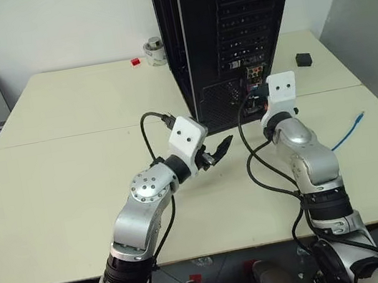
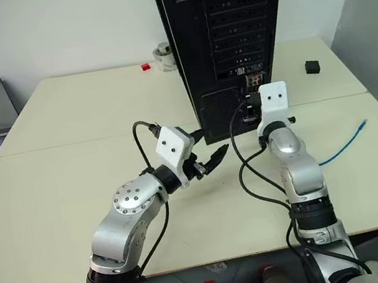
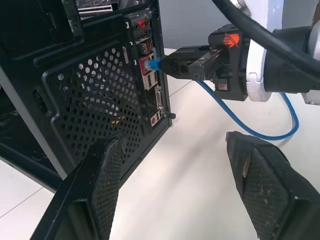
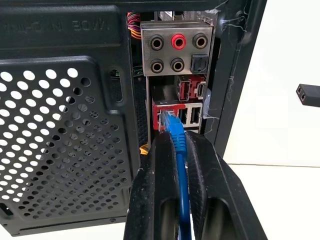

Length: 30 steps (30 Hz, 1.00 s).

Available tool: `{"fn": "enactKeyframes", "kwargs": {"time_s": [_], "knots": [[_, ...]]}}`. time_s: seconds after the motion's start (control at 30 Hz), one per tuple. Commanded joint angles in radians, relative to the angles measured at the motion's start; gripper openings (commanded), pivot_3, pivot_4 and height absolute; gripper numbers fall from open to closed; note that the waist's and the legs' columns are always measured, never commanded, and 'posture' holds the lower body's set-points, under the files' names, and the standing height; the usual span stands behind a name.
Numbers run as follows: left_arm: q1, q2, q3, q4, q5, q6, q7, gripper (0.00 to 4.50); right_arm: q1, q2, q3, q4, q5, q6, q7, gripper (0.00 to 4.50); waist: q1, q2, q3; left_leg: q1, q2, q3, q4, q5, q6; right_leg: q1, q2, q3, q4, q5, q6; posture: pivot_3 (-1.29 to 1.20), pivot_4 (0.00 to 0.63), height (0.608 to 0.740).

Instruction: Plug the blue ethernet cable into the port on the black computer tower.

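The right claw (image 4: 181, 150) is pinched shut on the blue ethernet cable (image 4: 178, 135). Its plug points straight at the port on the black computer tower (image 4: 70, 125) — it looks partly in. The thin, bendy cord trails back over the desk (image 1: 74, 190). The left claw (image 1: 218, 152) waits wide open beside the tower, holding nothing.

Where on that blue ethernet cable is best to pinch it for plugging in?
Just behind its plug, from the rear, in line with the port, as the right gripper holds the blue ethernet cable: the cord is limp, so a grip near the plug steers it.
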Motion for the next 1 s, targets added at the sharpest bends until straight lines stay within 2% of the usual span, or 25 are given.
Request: {"fn": "enactKeyframes", "kwargs": {"time_s": [0.03, 0.37, 0.6, 0.63, 0.87, 1.0], "knots": [[-0.013, -0.003, 0.000, -0.022, 0.008, -0.021, 0.006, 3.37, -0.059, 0.005, 0.004, 0.005, -0.019, -0.048, -0.009, 0.00, -0.003, 0.000, 0.000, 0.000, 0.000, 0.000, 0.000, 0.000, 0.000, 0.000, 0.000, 0.000, 0.000, 0.000, 0.000, 0.00, 0.150, 0.740], [-0.012, -0.003, -0.003, -0.031, 0.010, -0.014, 0.010, 3.37, -0.097, 0.022, 0.009, 0.087, -0.039, -0.103, -0.031, 0.00, -0.010, 0.000, 0.000, 0.001, 0.001, 0.002, 0.000, 0.000, 0.000, 0.000, 0.001, 0.002, 0.000, 0.000, 0.000, 0.00, 0.150, 0.740], [-0.003, 0.003, 0.002, -0.031, 0.010, -0.017, 0.007, 3.37, -0.074, 0.004, 0.001, 0.089, -0.016, -0.129, 0.028, 0.00, -0.016, 0.000, 0.000, 0.002, 0.001, 0.002, 0.000, 0.000, 0.000, 0.000, 0.002, 0.002, 0.001, 0.000, 0.000, 0.00, 0.150, 0.740], [-0.002, 0.005, 0.004, -0.028, 0.010, -0.018, 0.006, 3.41, -0.066, -0.004, -0.001, 0.083, -0.014, -0.127, 0.039, 0.34, -0.017, 0.000, 0.000, 0.002, 0.001, 0.002, 0.000, 0.000, 0.000, 0.000, 0.002, 0.002, 0.001, 0.000, 0.000, 0.00, 0.150, 0.740], [-0.010, 0.017, 0.010, -0.004, 0.014, -0.032, 0.000, 3.43, -0.015, -0.064, -0.025, 0.014, 0.026, -0.084, 0.122, 1.72, -0.004, 0.000, 0.000, 0.001, 0.001, 0.001, -0.001, 0.000, 0.000, 0.000, 0.002, 0.001, 0.000, 0.000, 0.000, 0.00, 0.150, 0.740], [-0.013, 0.020, 0.008, 0.013, 0.015, -0.044, -0.006, 3.43, 0.008, -0.091, -0.042, -0.038, 0.064, -0.043, 0.168, 2.75, -0.002, 0.000, 0.000, -0.001, 0.000, 0.001, -0.001, 0.000, 0.000, -0.001, 0.000, 0.001, -0.001, 0.000, 0.000, 0.00, 0.150, 0.740]]}}
